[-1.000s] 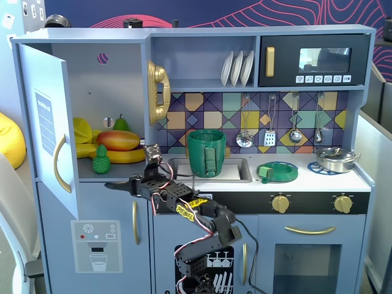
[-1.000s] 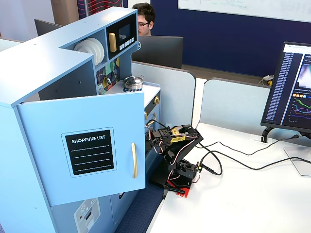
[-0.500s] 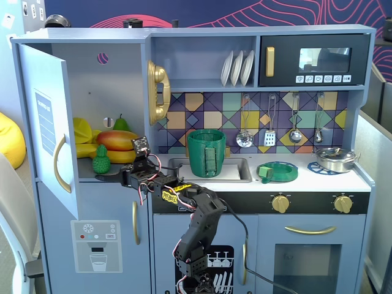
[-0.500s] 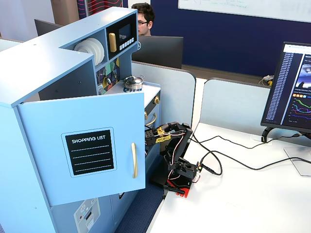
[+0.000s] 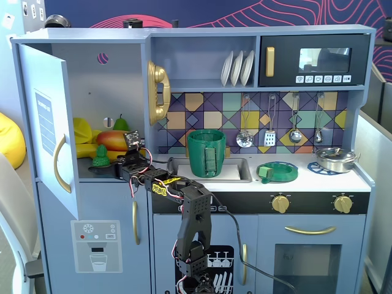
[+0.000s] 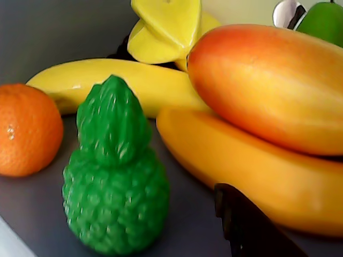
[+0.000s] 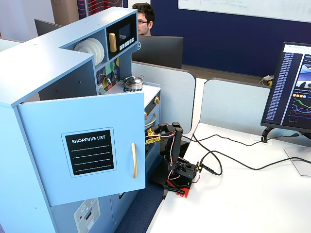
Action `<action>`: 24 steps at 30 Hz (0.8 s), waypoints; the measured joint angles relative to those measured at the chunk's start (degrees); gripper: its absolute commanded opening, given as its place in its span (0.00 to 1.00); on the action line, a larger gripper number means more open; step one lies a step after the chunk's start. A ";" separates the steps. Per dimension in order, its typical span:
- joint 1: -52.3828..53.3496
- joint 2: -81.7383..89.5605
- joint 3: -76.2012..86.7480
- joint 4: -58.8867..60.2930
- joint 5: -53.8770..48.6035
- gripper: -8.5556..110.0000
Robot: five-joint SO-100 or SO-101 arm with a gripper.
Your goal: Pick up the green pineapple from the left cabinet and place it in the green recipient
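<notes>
The green pineapple (image 5: 100,157) is seen upright inside the left cabinet (image 5: 92,110), beside the mango (image 6: 270,85). The gripper (image 5: 122,165) is positioned just beside the pineapple, not touching; it is open.

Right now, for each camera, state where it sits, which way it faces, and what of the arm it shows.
A fixed view: in front of the toy kitchen, facing it; the whole arm shows, gripper reaching into the left cabinet near the green pineapple; green recipient in the sink.
Wrist view: inside the cabinet, close on the pineapple; one dark fingertip shows.
Another fixed view: beside the kitchen, facing the open door; arm's base shows, gripper hidden.
Shared: first two show the pineapple.
</notes>
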 measured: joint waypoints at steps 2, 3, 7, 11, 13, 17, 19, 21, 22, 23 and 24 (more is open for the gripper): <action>-0.18 -1.32 -1.23 0.00 0.00 0.51; -0.26 -1.85 -1.76 0.00 0.00 0.51; -0.70 -4.31 -4.13 0.00 -0.26 0.50; -1.23 -7.29 -7.29 0.00 -0.62 0.48; -1.67 -8.35 -8.70 0.00 -1.05 0.48; -2.20 -9.76 -10.02 0.00 -1.67 0.46; -2.29 -10.72 -10.72 0.00 -1.93 0.42; -2.29 -11.78 -11.51 0.00 -2.37 0.35; -2.29 -12.48 -12.04 0.00 -2.55 0.28; -2.29 -13.18 -12.66 0.09 -2.64 0.20; -2.29 -13.71 -13.10 0.35 -2.81 0.12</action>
